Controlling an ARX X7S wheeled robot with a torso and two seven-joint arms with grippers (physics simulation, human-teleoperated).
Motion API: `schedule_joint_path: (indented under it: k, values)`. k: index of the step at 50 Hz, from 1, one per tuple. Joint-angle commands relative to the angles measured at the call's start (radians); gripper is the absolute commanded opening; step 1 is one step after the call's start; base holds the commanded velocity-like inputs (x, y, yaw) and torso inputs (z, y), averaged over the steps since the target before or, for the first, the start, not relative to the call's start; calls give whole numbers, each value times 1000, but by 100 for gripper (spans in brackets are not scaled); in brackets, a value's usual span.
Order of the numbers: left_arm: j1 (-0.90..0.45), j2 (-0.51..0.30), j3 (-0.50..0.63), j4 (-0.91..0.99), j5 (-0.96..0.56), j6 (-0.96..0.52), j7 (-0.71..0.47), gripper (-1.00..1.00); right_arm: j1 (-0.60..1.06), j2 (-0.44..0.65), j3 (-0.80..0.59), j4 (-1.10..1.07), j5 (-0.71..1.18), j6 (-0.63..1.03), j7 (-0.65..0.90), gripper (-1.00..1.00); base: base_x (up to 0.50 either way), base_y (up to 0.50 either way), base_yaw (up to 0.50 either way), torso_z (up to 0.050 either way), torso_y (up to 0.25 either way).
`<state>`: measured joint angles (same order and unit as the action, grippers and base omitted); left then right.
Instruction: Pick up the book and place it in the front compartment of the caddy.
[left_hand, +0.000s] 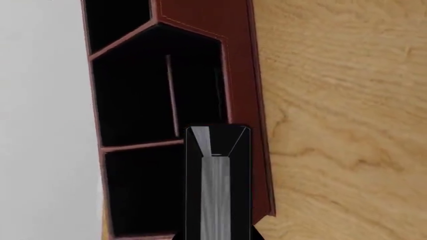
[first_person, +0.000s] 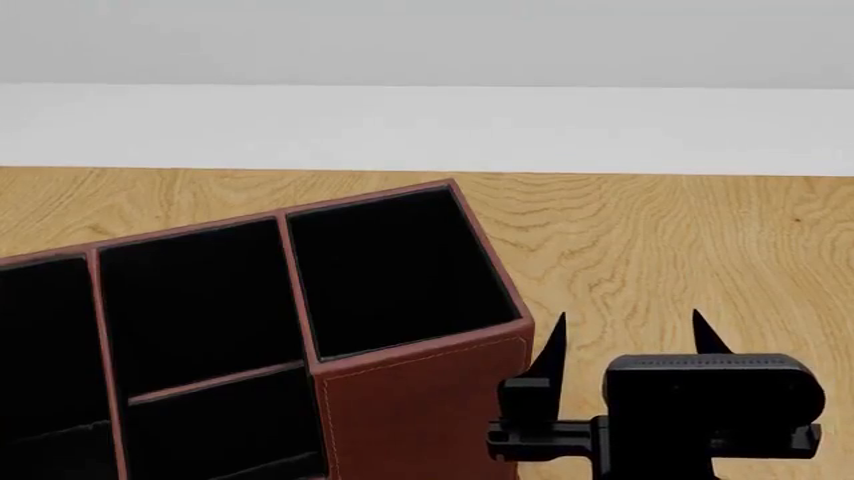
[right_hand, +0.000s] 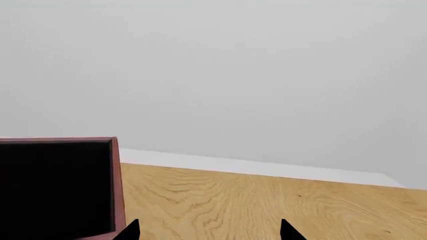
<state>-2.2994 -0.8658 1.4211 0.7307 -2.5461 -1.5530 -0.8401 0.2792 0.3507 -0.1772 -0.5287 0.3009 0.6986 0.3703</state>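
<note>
Pale wood-grain tabletop (first_person: 667, 240) carries the reddish-brown, pale-stitched leather-look caddy (left_hand: 237, 60) with black-lined compartments. We find the thin, glossy black rectangular book (left_hand: 215, 185) held edge-on above the caddy's outer wall, long axis running along that wall. We judge it stiff, light and slippery, best pinched across its thin faces. The left gripper's fingertips just show beside the book. The right gripper (first_person: 627, 345) stands spread and empty beside the caddy.

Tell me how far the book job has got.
Done: the book is off the desk, apparently gripped by the left claw, whose fingertips just show. In hand: it hangs end-on over the caddy. Left: lower it into the front compartment and release. The right claw is open and empty.
</note>
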Motion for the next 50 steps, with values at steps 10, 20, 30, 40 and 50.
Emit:
schedule_joint_path:
  k: [10,20,30,40,50]
  values:
    - [-56,-28,-123,-41,440,-17,443,-100,5,-13,20,6,-17,1,-15,100,0,0,0,0,0]
    - [-57,-54,-134,-46,711,-18,690,-100,15,-13,14,14,-15,4,-14,100,0,0,0,0,1]
    - [-57,-88,-122,-55,949,-18,904,-100,27,-10,9,18,-12,9,-15,100,0,0,0,1,1]
    - [-56,-80,-142,-106,1104,-17,1040,-100,24,-7,7,18,-11,7,-12,100,0,0,0,0,1]
    - [-31,-45,-191,-173,1230,18,1155,-100,17,-5,6,25,-11,1,-9,100,0,0,0,0,1]
